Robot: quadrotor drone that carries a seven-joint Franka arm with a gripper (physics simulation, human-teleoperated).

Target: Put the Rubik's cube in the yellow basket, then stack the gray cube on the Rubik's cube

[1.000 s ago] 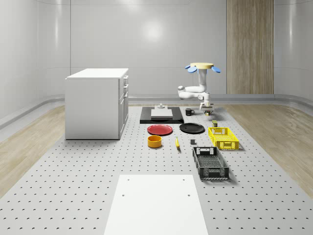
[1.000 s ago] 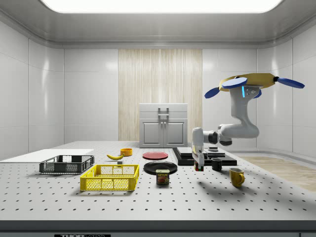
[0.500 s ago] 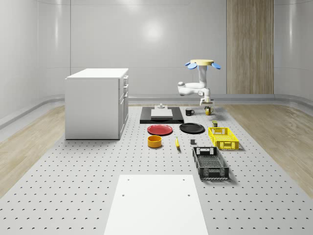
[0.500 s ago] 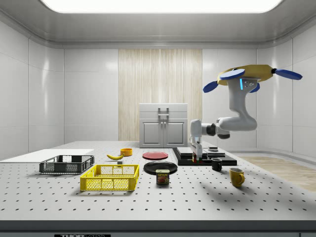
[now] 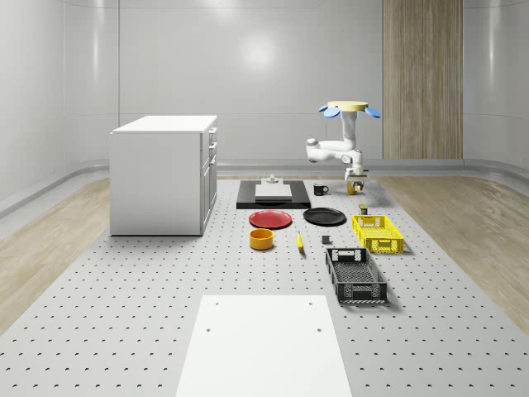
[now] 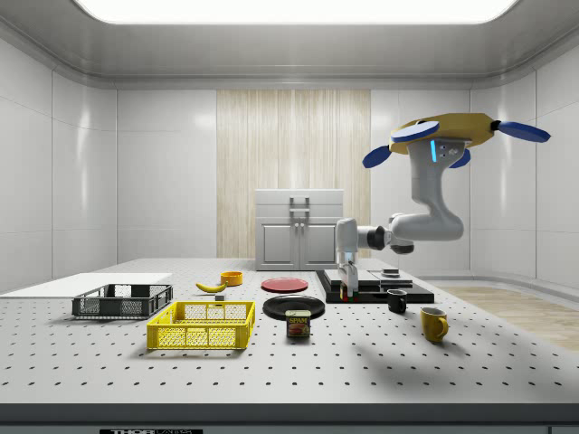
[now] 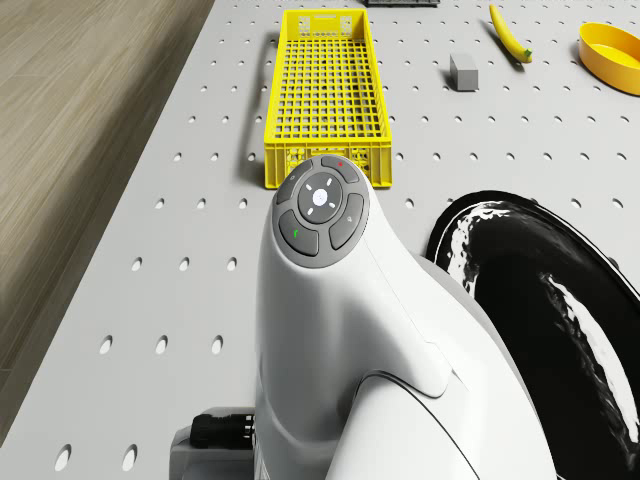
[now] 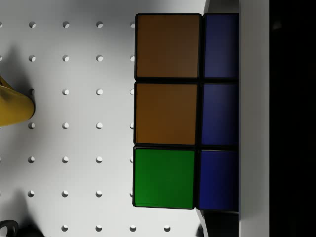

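1. Over the table's (image 5: 124, 314) far end, near the yellow mug (image 6: 433, 323) and the black plate (image 7: 540, 300), the drone (image 6: 448, 136) hovers with my arm reaching down and forward.
2. My end effector (image 6: 348, 291) hangs clear of the table. In the wrist view the Rubik's cube (image 8: 168, 113) sits hard against one dark finger, so I judge it clamped and in the air, not resting on anything.
3. Handling: I read it as a rigid, light plastic block with glossy tiles, so probably a bit slippery. Flat opposite faces are the right place to hold, squarely mid-face, not across corners. Layers can twist, so firm even pressure is best.
4. The yellow basket (image 7: 300, 165) lies ahead of the drone, apart from my end effector. Its mesh floor is bare, nothing inside.
5. The walls are low, so I need the Rubik's cube above the rim, set down flat and away from the walls to leave a level top face.
6. The gray cube (image 7: 463, 72) sits on the table beside the yellow basket, untouched. It is small and hard-edged, and I'd grip it on its side faces.
7. The black basket (image 6: 122, 306) looks empty too.
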